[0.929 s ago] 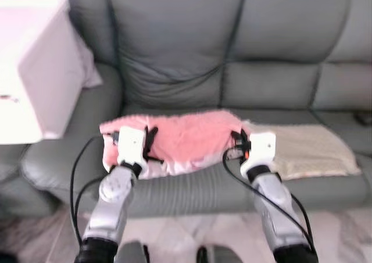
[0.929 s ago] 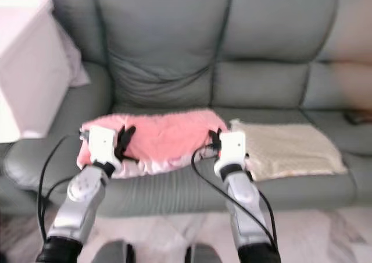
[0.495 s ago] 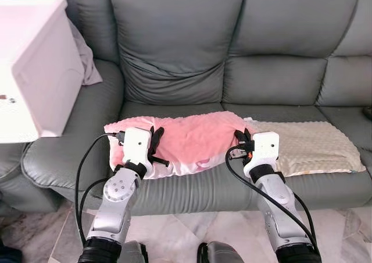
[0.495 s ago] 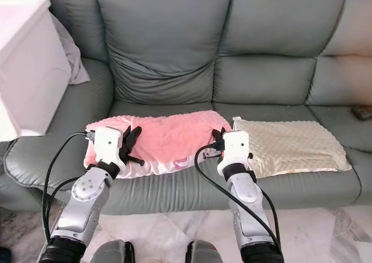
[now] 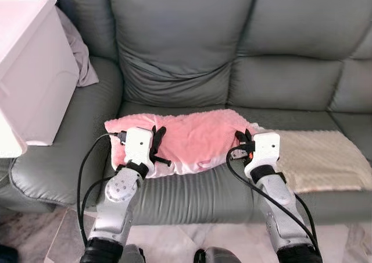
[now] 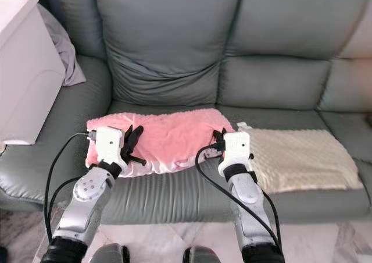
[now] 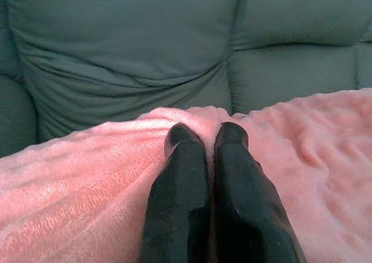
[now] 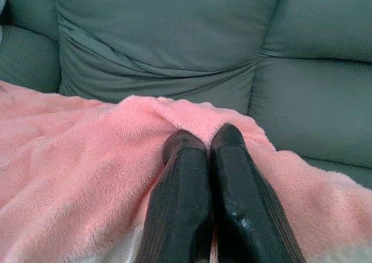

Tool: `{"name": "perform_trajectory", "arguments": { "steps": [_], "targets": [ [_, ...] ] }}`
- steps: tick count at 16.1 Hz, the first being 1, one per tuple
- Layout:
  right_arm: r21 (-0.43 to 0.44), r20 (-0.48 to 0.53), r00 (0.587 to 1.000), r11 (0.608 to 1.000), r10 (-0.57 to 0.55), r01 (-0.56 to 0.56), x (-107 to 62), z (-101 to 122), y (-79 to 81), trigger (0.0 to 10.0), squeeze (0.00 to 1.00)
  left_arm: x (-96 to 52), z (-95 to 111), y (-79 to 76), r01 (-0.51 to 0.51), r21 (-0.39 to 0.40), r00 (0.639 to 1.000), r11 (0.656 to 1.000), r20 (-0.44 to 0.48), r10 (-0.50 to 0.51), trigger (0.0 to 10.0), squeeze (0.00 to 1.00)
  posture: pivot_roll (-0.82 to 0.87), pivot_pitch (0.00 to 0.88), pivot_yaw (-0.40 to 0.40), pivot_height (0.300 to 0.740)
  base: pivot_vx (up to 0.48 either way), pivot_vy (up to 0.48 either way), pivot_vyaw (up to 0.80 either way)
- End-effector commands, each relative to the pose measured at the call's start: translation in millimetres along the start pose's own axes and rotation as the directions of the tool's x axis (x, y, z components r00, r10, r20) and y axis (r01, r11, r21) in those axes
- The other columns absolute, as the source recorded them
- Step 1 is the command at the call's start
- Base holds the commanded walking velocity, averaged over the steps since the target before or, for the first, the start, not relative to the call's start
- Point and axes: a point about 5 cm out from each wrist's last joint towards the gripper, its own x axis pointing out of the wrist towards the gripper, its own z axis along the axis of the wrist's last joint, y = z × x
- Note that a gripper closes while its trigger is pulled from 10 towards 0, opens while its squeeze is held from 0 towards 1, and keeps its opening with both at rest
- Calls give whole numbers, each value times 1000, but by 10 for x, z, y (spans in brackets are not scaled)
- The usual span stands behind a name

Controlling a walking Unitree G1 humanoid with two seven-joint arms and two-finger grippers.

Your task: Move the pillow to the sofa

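A fluffy pink pillow [image 5: 192, 138] is held in the air over the seat of the grey sofa [image 5: 180, 48], near its front edge. My left gripper [image 5: 156, 142] holds the pillow's left end, and my right gripper [image 5: 240, 141] holds its right end. In the left wrist view the black fingers [image 7: 180, 187] are pressed together, with pink fabric [image 7: 81, 181] bunched at their tips. The right wrist view shows the same: fingers [image 8: 235, 181] shut, with pink plush [image 8: 70, 170] gathered around them.
A cream textured cushion [image 5: 325, 158] lies on the seat right of the pink pillow. A big white box [image 5: 29, 71] stands on the sofa's left arm, with a grey cloth [image 5: 78, 53] behind it. Pale marble floor [image 5: 174, 242] lies below the seat front.
The blur has cleared and the camera has shifted a little closer to the sofa. Both grippers keep their hold, and the pillow stays up off the seat.
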Motion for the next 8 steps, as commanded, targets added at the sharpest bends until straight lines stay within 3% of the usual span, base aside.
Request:
{"name": "perform_trajectory", "arguments": {
  "steps": [1, 8],
  "targets": [
    [-9, -3, 1000, 1000, -11, 11, -27, -5, -48, 10000, 0, 21, 55, -57, 20, 5, 999, 1000, 27, -20, 10000, 0, -25, 96, -72, 740, 0, 0, 0],
    [-1, -15, 1000, 1000, 7, -7, -59, -35, 6, 10000, 0, -9, 50, -58, 14, 8, 1000, 1000, 25, -14, 10000, 0, -22, 114, -73, 740, 0, 0, 0]
  ]
}}
